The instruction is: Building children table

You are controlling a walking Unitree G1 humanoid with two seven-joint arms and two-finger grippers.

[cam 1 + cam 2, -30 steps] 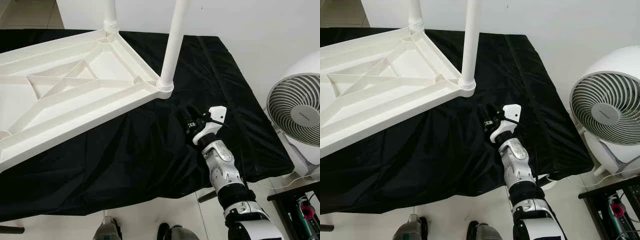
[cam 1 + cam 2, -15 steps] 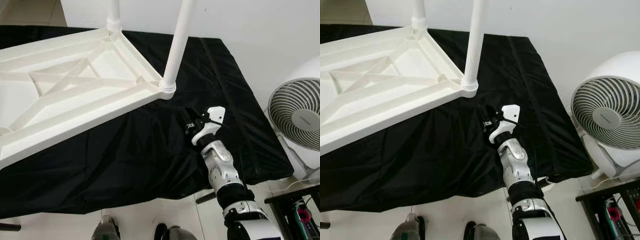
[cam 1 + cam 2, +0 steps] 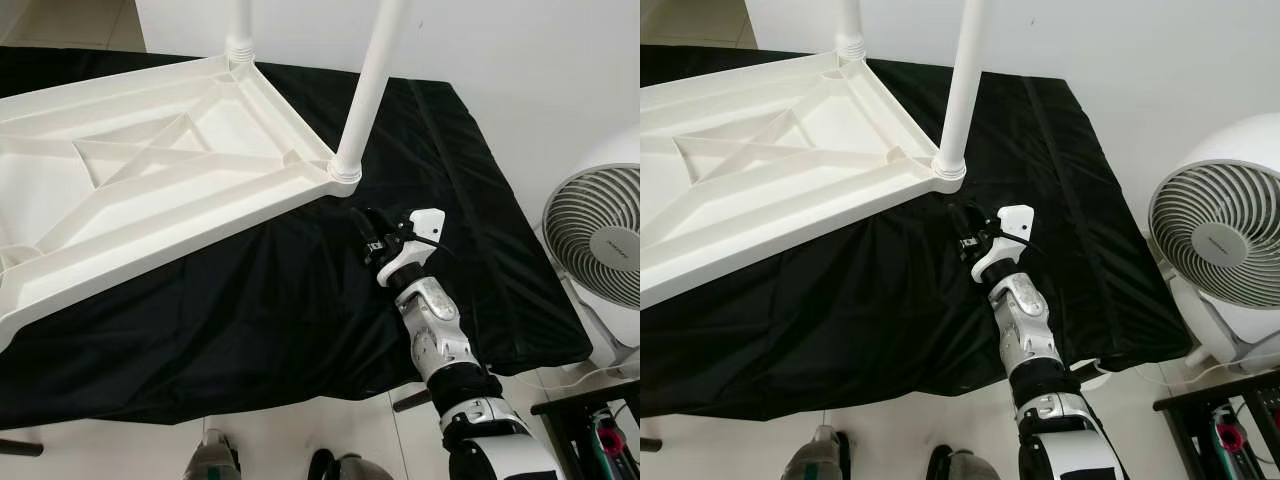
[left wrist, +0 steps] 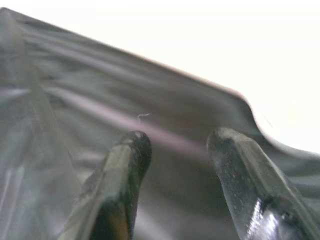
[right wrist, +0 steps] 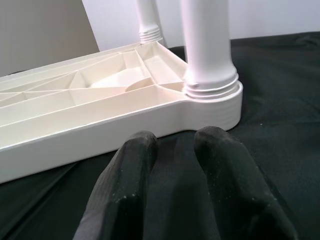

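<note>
The white plastic table top [image 3: 150, 190] lies upside down on a table draped in black cloth [image 3: 300, 300]. Two white legs stand upright in its sockets, one in the near right corner [image 3: 368, 90] and one in the far corner [image 3: 240, 25]. My right gripper [image 3: 364, 232] hovers low over the cloth just in front of the near right corner. Its fingers [image 5: 135, 150] point at that leg's collar [image 5: 210, 87], a narrow gap apart, with nothing between them. My left gripper [image 4: 177, 142] is open over the black cloth, close to the table top's white edge [image 4: 280, 115].
A white floor fan [image 3: 600, 240] stands to the right of the draped table. A black rack [image 3: 600, 430] is at the lower right. My feet [image 3: 215, 460] are on the pale tiled floor at the cloth's front edge. A white wall runs behind.
The camera has shifted a little to the left. My right gripper has edged left, closer to the near right corner of the table top.
</note>
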